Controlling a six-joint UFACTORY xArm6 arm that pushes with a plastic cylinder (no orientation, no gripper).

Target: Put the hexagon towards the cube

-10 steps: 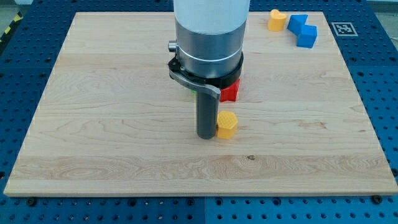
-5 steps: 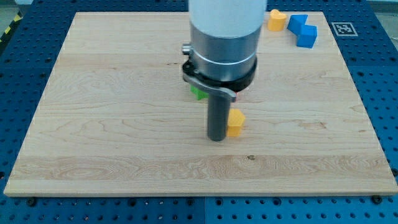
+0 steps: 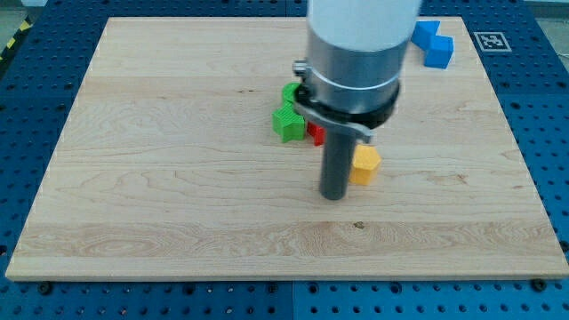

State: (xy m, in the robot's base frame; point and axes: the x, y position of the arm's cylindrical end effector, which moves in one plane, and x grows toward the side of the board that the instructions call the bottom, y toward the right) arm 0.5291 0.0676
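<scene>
The yellow hexagon block (image 3: 364, 164) lies on the wooden board, right of the middle. My tip (image 3: 333, 196) stands on the board against the hexagon's left side, a little below it. The red star (image 3: 315, 133) shows only as a sliver up and to the left of the hexagon, mostly hidden behind the arm's grey body (image 3: 351, 62).
A green block (image 3: 287, 118) lies just left of the red star. A blue block (image 3: 433, 43) sits at the board's top right corner. The arm hides the board's top middle.
My tip has slid to the view's right, pushing the yellow hexagon right with it. The arm now uncovers the green block and hides most of the red star and the top yellow block.
</scene>
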